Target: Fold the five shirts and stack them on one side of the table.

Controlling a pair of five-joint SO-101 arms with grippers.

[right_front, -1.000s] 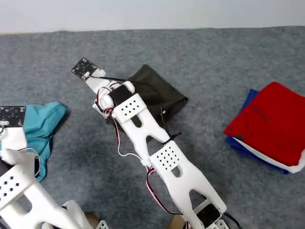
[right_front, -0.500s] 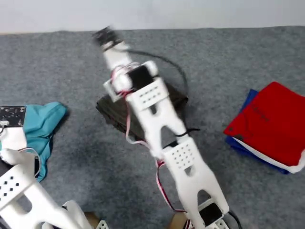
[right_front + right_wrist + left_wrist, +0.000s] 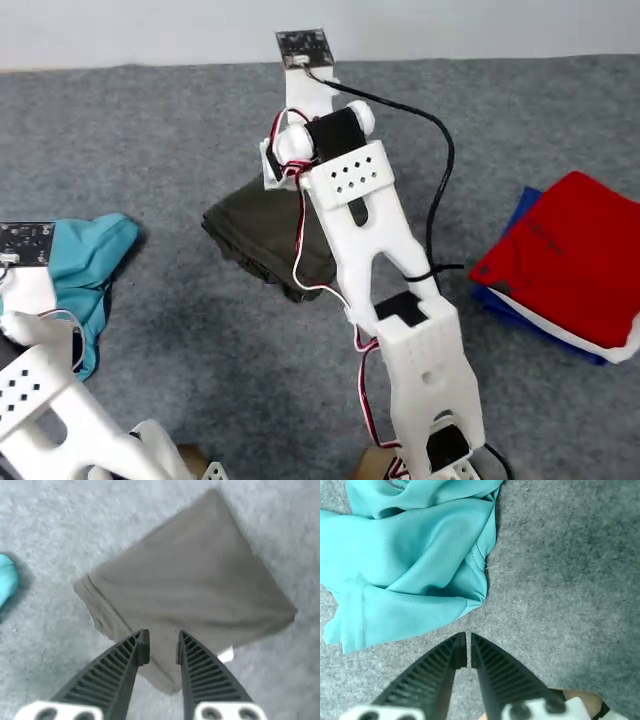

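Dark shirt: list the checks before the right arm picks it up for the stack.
1. Fold on the dark shirt: ok, a compact rectangle.
2. Jaws of the right gripper: ok, apart and empty over the shirt's edge.
3. Top of the stack: ok, red shirt lies flat, at the table's side.
4. Path past the left gripper: ok, shut by the teal shirt.
5. Fold on the teal shirt: not ok, crumpled.
6. Count in the stack: cannot tell.

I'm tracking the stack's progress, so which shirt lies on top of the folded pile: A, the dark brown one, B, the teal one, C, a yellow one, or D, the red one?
D: the red shirt lies uppermost, over a white shirt and a blue shirt.
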